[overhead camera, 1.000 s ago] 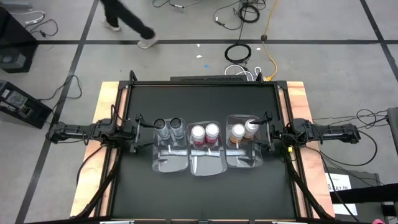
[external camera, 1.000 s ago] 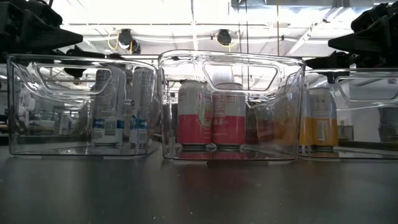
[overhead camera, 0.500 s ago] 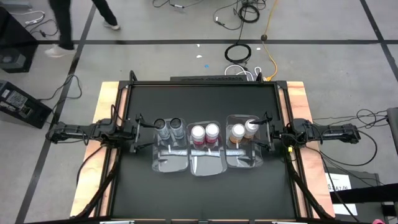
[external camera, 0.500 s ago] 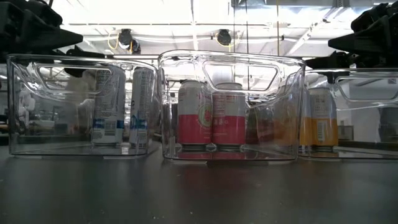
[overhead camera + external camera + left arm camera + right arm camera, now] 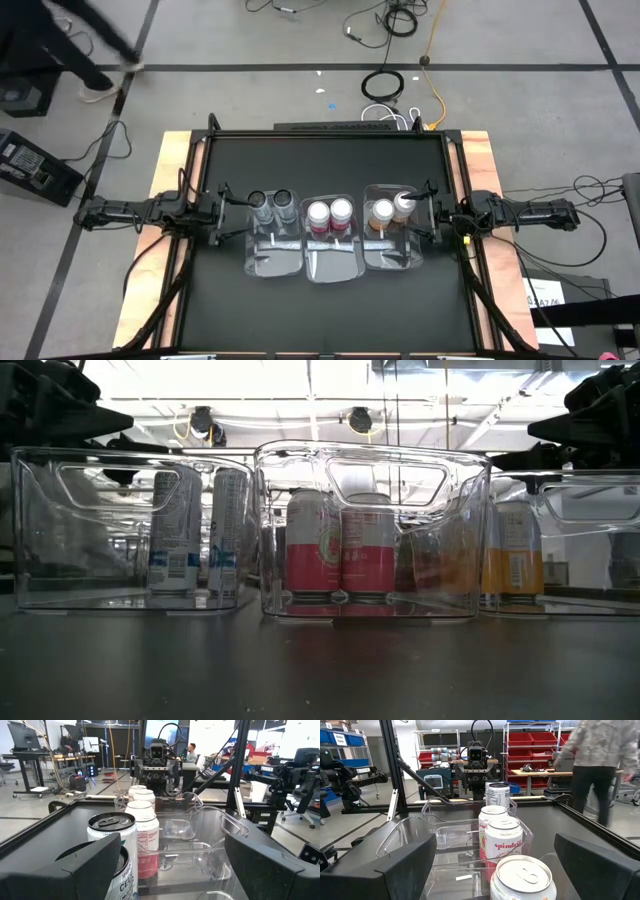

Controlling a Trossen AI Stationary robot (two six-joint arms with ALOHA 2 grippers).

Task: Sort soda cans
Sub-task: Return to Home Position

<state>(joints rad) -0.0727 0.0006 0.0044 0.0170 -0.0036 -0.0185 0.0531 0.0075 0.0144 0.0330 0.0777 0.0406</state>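
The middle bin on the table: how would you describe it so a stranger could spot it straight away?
Seen from above, the black table carries three clear plastic bins in a row across its centre. The middle bin is the one holding two pink-and-white soda cans standing side by side, while the left bin holds silver cans and the right bin orange cans.

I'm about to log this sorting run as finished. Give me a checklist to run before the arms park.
1. Silver cans paired in left bin: ok.
2. Red-pink cans paired in middle bin: ok.
3. Orange cans paired in right bin: ok.
4. All six cans upright: ok.
5. Left gripper and right gripper beside outer bins, jaws open, empty: ok.
6. Arms fully at home: cannot tell.
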